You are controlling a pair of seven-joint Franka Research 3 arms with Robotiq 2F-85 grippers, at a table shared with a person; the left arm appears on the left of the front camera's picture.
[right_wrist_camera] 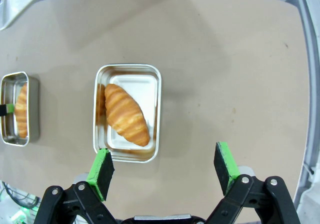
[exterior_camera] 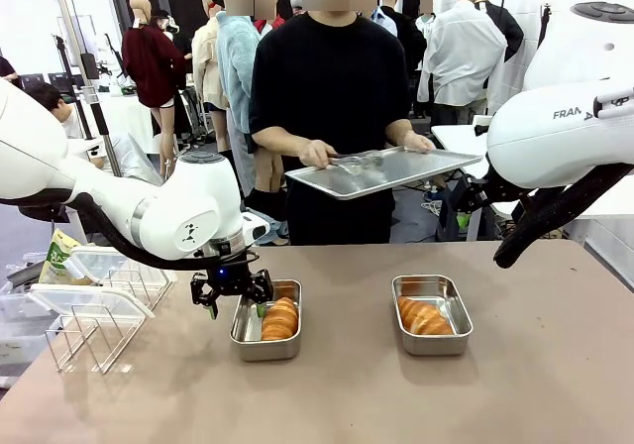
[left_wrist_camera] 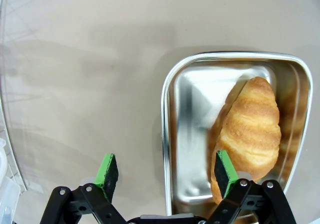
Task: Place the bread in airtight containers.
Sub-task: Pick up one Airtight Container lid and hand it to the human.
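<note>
Hanging over tin (left_wrist_camera: 190,134) rim, left tool (left_wrist_camera: 165,159) spread; bread (left_wrist_camera: 252,129) beside one finger (left_wrist_camera: 225,171)

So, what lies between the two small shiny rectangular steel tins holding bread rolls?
Nothing; the stretch of tan tabletop between the left tin and the right tin is bare, as the front view shows.

Your front camera sits between the arms on the robot's side, facing across the table (exterior_camera: 515,394) toward the person (exterior_camera: 332,117), far enough back to take in the left tin (exterior_camera: 243,337) and the right tin (exterior_camera: 458,310). Your left wrist camera looks straight down along the left claw (left_wrist_camera: 165,170), close over the table, with the left tin under and ahead of one finger. Your right wrist camera looks down from higher, the right tin ahead of the right claw (right_wrist_camera: 164,164); off to one side it also catches the left tin.
</note>
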